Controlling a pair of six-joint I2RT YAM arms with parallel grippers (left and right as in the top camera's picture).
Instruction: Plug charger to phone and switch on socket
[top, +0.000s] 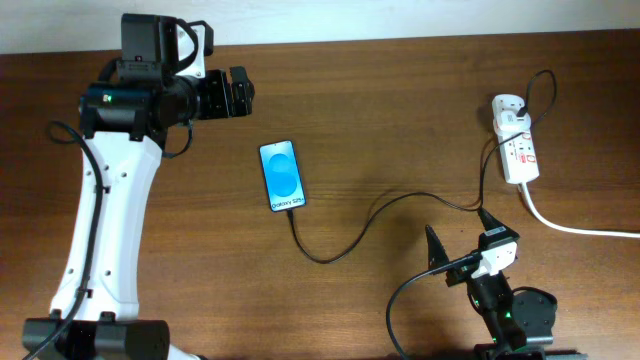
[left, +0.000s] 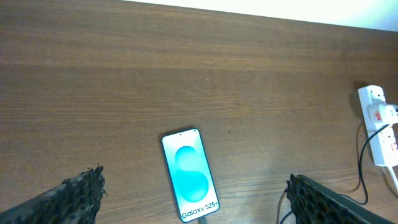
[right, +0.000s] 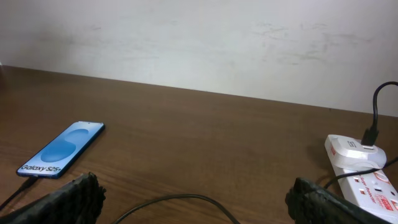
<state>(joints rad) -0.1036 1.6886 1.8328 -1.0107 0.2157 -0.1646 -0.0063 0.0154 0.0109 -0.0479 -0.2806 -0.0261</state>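
My left jaws and right jaws are gaping wide, gripping nothing. Charger (top: 420, 195) is sitting in phone (top: 282, 175), mid-surface; socket (top: 516, 146) by right edge.

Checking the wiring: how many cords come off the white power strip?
2. The thin black charger cable runs from the power strip to the phone; the thick white cord leaves its near end toward the right.
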